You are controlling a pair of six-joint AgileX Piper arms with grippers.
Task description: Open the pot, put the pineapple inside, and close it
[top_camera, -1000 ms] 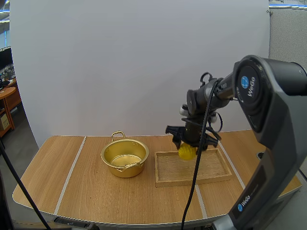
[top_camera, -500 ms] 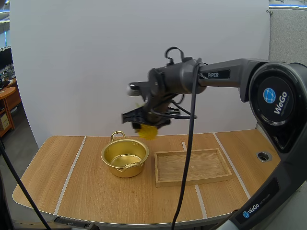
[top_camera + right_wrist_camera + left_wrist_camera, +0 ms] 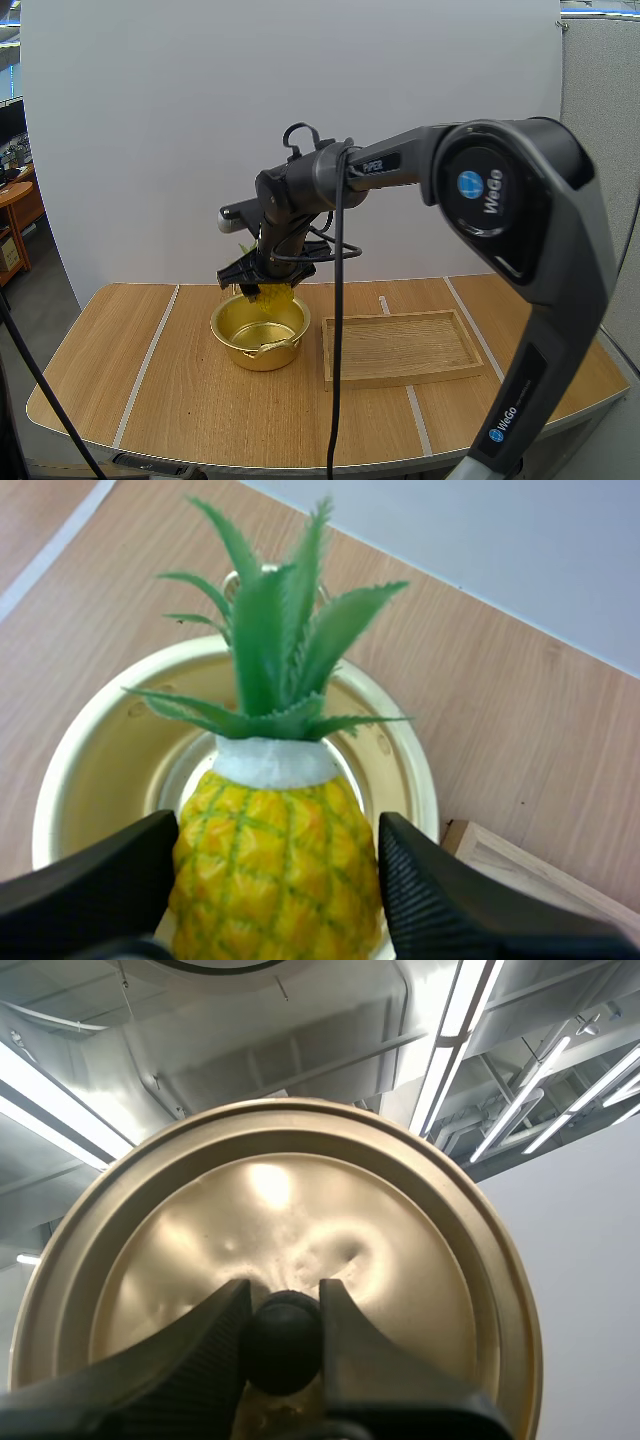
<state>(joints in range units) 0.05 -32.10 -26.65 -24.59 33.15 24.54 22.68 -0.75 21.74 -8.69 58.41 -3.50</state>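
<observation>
High view: the right claw, clamped on the pineapple, has swung from the wooden tray at lower right to just above the open pot, left of centre. Dropping it in looks next. Right wrist view shows the pineapple's long axis running out over the pot, leafy crown toward the loop handle. The left claw pinches the lid by its knob.
</observation>
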